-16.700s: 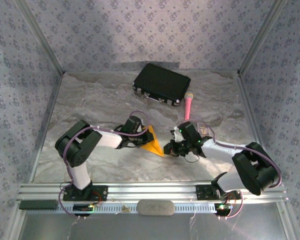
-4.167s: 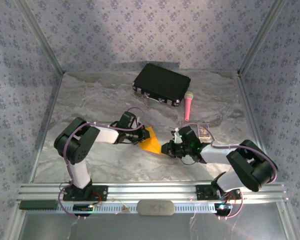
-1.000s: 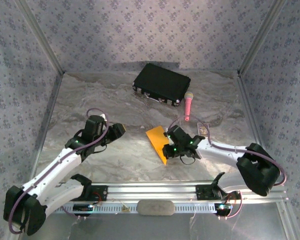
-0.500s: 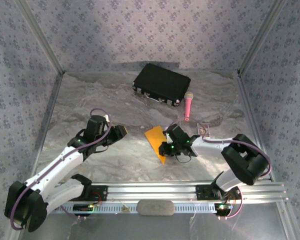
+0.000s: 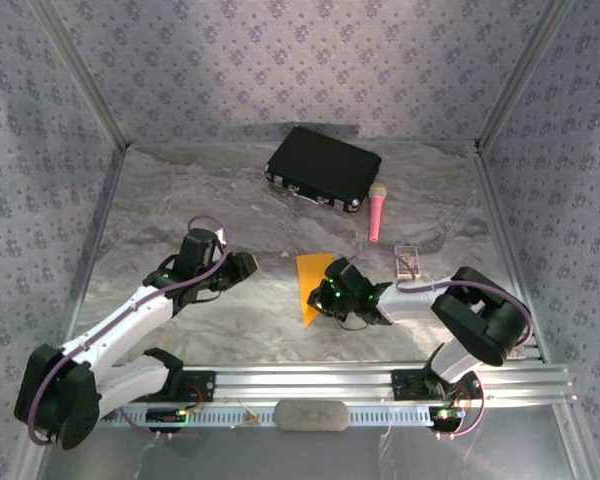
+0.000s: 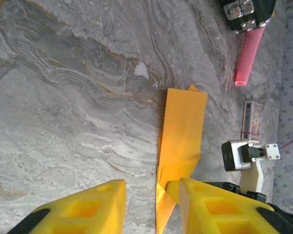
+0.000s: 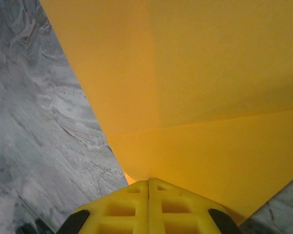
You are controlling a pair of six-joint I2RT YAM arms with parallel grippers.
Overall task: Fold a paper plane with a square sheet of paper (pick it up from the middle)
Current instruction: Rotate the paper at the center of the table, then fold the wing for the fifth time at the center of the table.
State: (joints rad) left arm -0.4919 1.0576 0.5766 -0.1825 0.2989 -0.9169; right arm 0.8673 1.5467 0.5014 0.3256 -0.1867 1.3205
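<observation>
The sheet of paper (image 5: pixel 309 284) is a folded orange-yellow pointed wedge, held up on its edge just above the table's middle. My right gripper (image 5: pixel 327 298) is shut on its lower right part; in the right wrist view the closed fingertips (image 7: pixel 149 183) meet under the paper (image 7: pixel 195 87). My left gripper (image 5: pixel 248 265) is open, a little left of the wedge. In the left wrist view the paper (image 6: pixel 181 131) runs down into the gap of that gripper (image 6: pixel 150 195), close to the right-hand finger (image 6: pixel 219 204) and clear of the left one.
A black case (image 5: pixel 323 168) lies at the back. A pink microphone (image 5: pixel 376 212) lies in front of it, and a small flat box (image 5: pixel 408 261) just behind the right arm. Metal frame rails line the table's sides.
My left gripper has moved right toward the paper with its jaws narrowing. The right gripper has shifted left and turned the paper, which looks narrower from above.
</observation>
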